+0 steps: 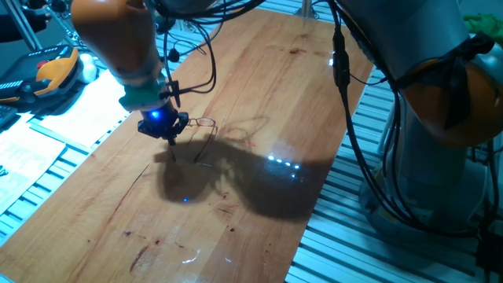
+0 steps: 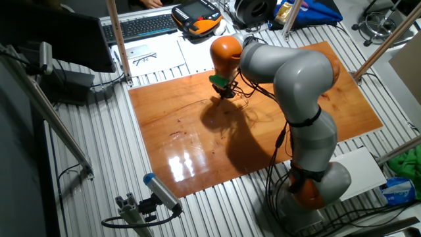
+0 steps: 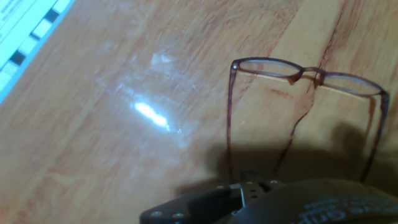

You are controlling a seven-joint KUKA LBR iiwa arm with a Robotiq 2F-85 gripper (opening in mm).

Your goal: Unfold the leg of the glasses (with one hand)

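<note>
The glasses (image 3: 305, 73) lie on the wooden table, thin reddish-brown frame with clear lenses. In the hand view the front sits at the upper right and both legs run down toward the hand, spread out from the frame. In one fixed view the glasses (image 1: 206, 123) lie just right of my gripper (image 1: 172, 151), which points down at the table with its blue light on. Its fingers look like one thin tip, together and holding nothing. In the hand view only the gripper's black body (image 3: 249, 193) shows at the bottom edge, close to the end of the left leg. In the other fixed view the gripper (image 2: 224, 93) is at the table's far side.
The wooden table (image 1: 259, 86) has slatted metal edges around it. Papers and an orange-black handset (image 1: 47, 75) lie off the table's left side. The arm's base (image 2: 309, 178) and cables stand at the right. A keyboard (image 2: 141, 26) lies behind the table.
</note>
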